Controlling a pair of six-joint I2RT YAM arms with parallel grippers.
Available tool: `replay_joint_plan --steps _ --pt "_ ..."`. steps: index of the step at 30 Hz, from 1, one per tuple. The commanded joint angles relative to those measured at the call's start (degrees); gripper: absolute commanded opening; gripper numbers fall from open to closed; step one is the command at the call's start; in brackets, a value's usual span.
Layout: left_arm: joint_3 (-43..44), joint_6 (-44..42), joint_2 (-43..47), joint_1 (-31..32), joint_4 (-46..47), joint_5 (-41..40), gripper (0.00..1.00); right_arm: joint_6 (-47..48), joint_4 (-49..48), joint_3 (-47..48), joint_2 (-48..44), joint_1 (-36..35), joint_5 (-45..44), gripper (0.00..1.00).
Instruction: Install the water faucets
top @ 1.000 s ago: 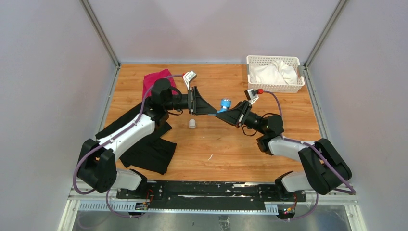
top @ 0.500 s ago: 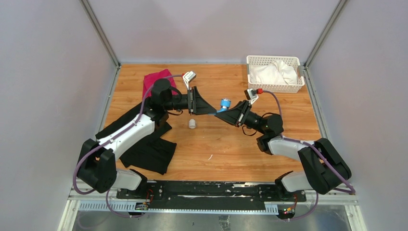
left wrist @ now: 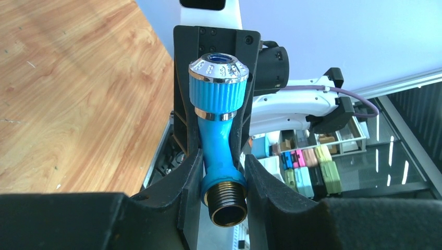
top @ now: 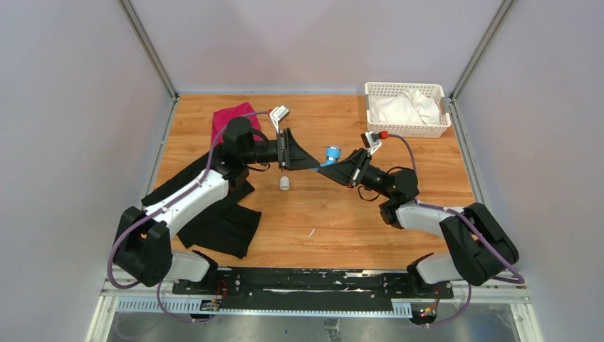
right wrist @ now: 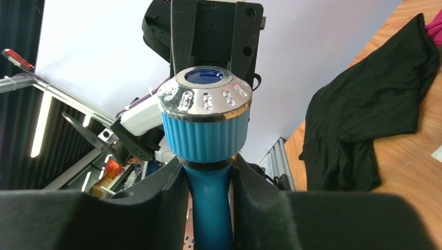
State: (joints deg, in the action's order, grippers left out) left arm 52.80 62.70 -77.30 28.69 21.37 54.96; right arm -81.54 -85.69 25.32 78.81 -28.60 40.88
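Top external: faucet [top: 331, 154] mid-table [top: 427, 153]

light: bright, even | shadows: soft | glare: tap [right wrist: 205, 125] knob rim | blur: wrist-view foregrounds soft

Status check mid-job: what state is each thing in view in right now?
blue faucet: held off the table by both grippers, not yet fitted.
left gripper: shut on its threaded end.
right gripper: shut on its stem under the knob.
white pipe fitting: loose on the table, ungripped.
black cloth: crumpled on the table.
basket: holds white cloth.
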Motion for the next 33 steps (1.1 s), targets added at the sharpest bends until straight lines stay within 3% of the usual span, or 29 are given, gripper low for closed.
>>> replay_joint_plan --steps 1,3,11,13,15,17,18,19,20,24,26,29,30,33 --pt "-0.93 -1.03 0.85 0.14 -0.53 0.59 0.00 0.17 -5.63 1.58 -0.19 -0.49 -1.51 0.16" --pt "-1.15 -1.06 0.91 0.14 -0.54 0.82 0.00 0.28 -5.61 1.13 -0.21 -0.45 -2.04 0.00" --pt "-2.16 -1.58 2.44 -0.63 -0.49 1.36 0.00 1.94 -4.03 -1.32 -2.30 0.12 -2.41 0.00" --pt "-2.24 -1.58 2.45 -0.65 -0.49 1.63 0.07 2.50 -3.44 -1.90 -3.20 0.22 -2.73 0.00" --pt "-2.38 -1.26 2.08 -0.76 -0.45 1.50 0.35 3.17 -2.26 -1.86 -4.04 0.28 -2.42 0.00" --pt "-2.35 -0.90 1.48 -0.86 -0.45 1.58 0.76 4.38 1.05 -1.55 -5.58 0.42 -2.14 0.00" --pt "-2.28 -0.71 1.39 -1.14 -0.38 1.65 0.83 5.33 3.65 -1.39 -6.23 0.57 -1.91 0.00" --pt "-2.18 -0.48 1.33 -1.55 -0.36 1.86 0.96 6.47 7.73 -1.33 -7.57 0.87 -1.79 0.00" --pt "-2.17 -0.04 1.69 -2.31 -0.36 1.84 0.99 8.18 13.19 -1.33 -10.19 1.46 -2.03 0.00" --pt "-2.50 0.55 4.38 -6.04 -2.36 1.24 1.00 19.47 40.99 -0.90 -21.99 2.85 -5.03 0.00" --pt "-1.00 -6.75 5.66 -7.70 -14.07 -0.92 1.00 30.22 59.75 2.66 -28.37 2.85 -8.02 0.00" --pt "8.02 -29.82 5.45 -7.67 -47.08 -17.34 1.00 44.13 87.07 9.98 -34.81 2.93 -16.23 0.00" --pt "10.40 -34.02 4.55 -7.28 -54.01 -24.19 1.00 47.75 94.15 12.46 -35.91 2.94 -19.54 0.00" --pt "13.13 -40.25 2.41 -2.81 -62.99 -43.80 1.00 55.30 108.59 17.10 -38.00 2.93 -30.90 0.00"
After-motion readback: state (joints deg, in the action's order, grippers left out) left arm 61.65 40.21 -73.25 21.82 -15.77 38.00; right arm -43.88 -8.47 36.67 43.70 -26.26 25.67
